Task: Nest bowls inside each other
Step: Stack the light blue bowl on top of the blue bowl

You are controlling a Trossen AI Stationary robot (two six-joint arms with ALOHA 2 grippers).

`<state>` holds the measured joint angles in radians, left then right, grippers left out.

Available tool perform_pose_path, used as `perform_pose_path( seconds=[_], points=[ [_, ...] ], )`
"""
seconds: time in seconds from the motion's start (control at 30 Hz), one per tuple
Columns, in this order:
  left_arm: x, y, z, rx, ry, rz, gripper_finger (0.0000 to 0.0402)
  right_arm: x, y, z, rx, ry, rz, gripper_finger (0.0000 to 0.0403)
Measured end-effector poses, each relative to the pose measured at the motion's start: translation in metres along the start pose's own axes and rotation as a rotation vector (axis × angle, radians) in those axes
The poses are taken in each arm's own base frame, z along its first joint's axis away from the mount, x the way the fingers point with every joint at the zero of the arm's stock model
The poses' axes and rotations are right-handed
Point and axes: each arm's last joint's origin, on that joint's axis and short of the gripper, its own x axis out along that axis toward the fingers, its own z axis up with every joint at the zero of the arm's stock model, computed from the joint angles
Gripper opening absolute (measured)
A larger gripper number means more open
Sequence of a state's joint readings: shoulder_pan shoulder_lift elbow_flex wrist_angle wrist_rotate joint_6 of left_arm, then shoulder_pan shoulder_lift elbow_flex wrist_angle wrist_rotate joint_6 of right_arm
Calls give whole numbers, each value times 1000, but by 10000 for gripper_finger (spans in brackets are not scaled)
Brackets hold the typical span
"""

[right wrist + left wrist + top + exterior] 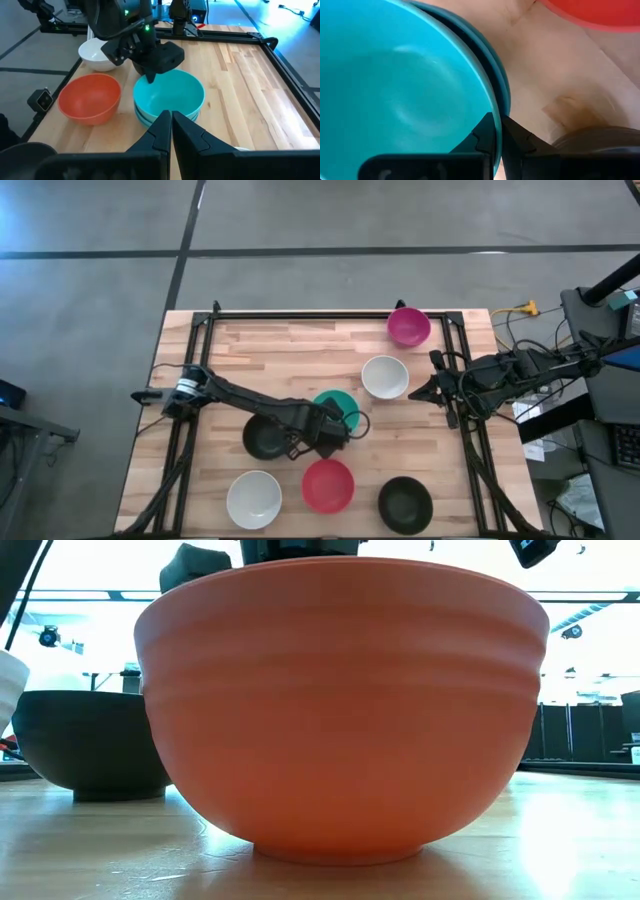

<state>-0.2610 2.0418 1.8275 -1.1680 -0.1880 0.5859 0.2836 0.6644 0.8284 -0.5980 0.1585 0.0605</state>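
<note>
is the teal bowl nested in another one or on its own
Nested: the teal bowl sits inside a second teal bowl, whose rim shows just under it. The left gripper is shut on its rim.

The left hand (497, 137) pinches the rim of the top teal bowl (395, 90) (nested in another teal one (495, 75)); a red bowl (595, 12) sits nearby on the counter (560, 70).

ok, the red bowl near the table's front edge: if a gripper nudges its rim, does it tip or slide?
Probably slides: the plain round red bowl sits upright on a small flat foot on the smooth wooden table. It looks rigid and thin-walled, so likely light. A high push at the rim could rock it.
</note>
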Motion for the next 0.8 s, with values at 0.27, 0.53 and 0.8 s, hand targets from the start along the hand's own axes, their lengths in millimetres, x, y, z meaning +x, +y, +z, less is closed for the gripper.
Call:
perform_pose_path(
  seconds=[0.27, 0.53, 0.8],
  points=[
    [1, 5, -3, -17, 2, 2, 11, 0, 0, 0, 45, 0, -1, 9],
    [-1, 7, -4, -26, -14, 14, 103, 1, 0, -2, 74, 6, -2, 9],
    [-24, 9, -6, -81, -62, 43, 131, 6, 0, -9, 127, 34, -5, 9]
  ],
)
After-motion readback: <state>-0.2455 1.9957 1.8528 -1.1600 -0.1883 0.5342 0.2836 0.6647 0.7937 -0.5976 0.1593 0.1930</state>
